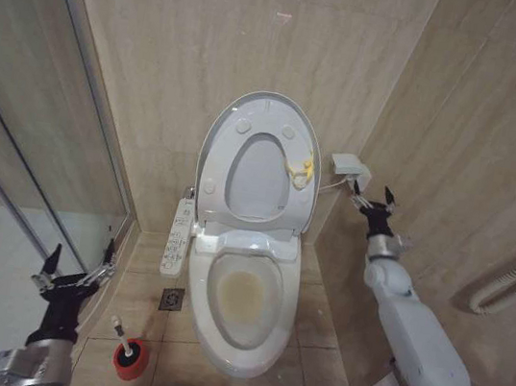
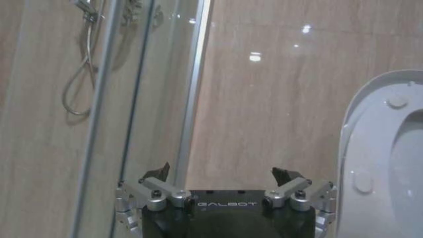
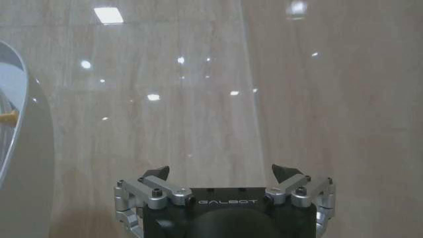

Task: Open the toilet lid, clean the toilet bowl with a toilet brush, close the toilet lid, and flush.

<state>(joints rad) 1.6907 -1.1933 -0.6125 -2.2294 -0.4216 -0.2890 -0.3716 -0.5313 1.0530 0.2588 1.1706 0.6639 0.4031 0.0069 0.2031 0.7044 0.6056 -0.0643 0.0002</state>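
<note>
Toilet lid: the toilet lid stands upright against the back wall, in the upper centre of the head view; a small yellow loop hangs at its right edge. The opening step looks done.
Toilet bowl: the toilet bowl sits in the lower centre, uncovered, with a yellowish-brown stain inside. In my judgement the cleaning is not yet done.
Toilet brush: the toilet brush stands in its red holder on the floor, lower left, just beside the bowl, untouched.
Left hand: the left hand hovers at lower left, above the brush, fingers spread, holding nothing.
Right hand: the right hand is at the right of the lid, near the wall, fingers spread, empty.
Left to do: taking the brush, scrubbing, closing the lid, flushing.
</note>
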